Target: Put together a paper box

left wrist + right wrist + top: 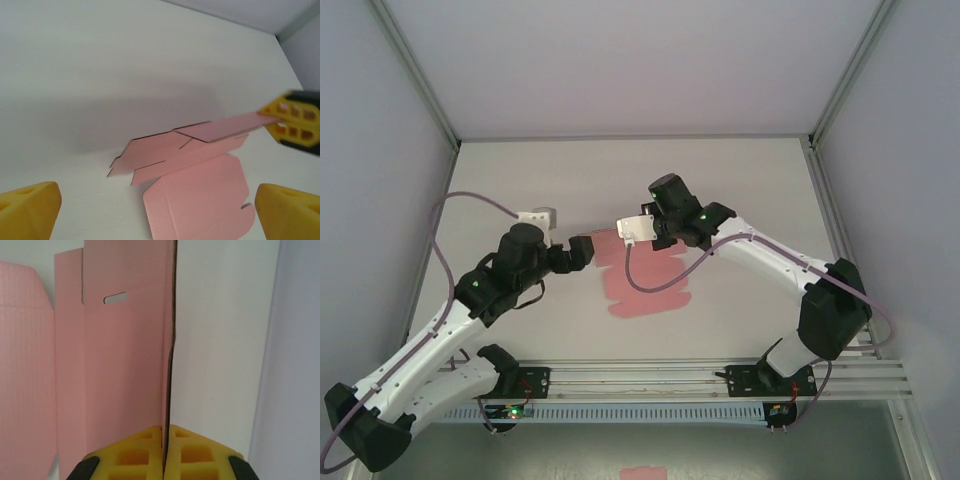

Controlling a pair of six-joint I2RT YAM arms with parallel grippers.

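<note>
The paper box [645, 288] is a flat pink cut-out sheet lying mid-table between the two arms. My right gripper [165, 440] is shut on the edge of one long flap, which stands raised off the table [220, 127]. Its yellow fingers [295, 122] grip the end of that flap. The remaining panels of the paper box [110, 370] lie flat to the left of the pinched edge. My left gripper [159, 220] is open, hovering low just left of the sheet [200, 200], with nothing between its yellow fingertips [30, 210]. Seen from above, the left gripper [582, 250] sits at the sheet's left edge.
The white table [740, 180] is walled by grey panels left, right and behind. An aluminium rail [650, 378] carries both arm bases at the near edge. A small pink patch [643, 473] lies below the rail. Purple cables loop beside each arm.
</note>
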